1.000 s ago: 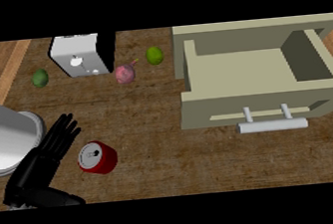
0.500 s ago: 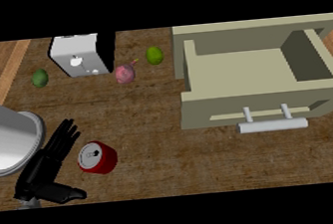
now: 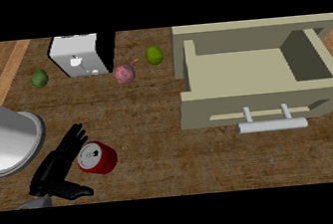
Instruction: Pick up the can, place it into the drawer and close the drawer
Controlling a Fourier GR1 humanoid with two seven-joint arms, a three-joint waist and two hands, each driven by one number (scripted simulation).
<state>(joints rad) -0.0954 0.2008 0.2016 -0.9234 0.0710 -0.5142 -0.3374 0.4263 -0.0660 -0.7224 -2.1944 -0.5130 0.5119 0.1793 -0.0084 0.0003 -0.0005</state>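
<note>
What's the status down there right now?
Left hand open beside the red metal can, no grasp seen. Right hand out of view. Beige drawer open, nothing inside. Bare wooden counter between them.

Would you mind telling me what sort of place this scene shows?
Most likely a kitchen counter: a wood-grain worktop carries an open beige drawer unit, a red can and a small white appliance with fruit-like items beside it.

Single head view, steeply down onto counter [image 3: 204, 165], fairly close, perhaps slightly tilted
</note>
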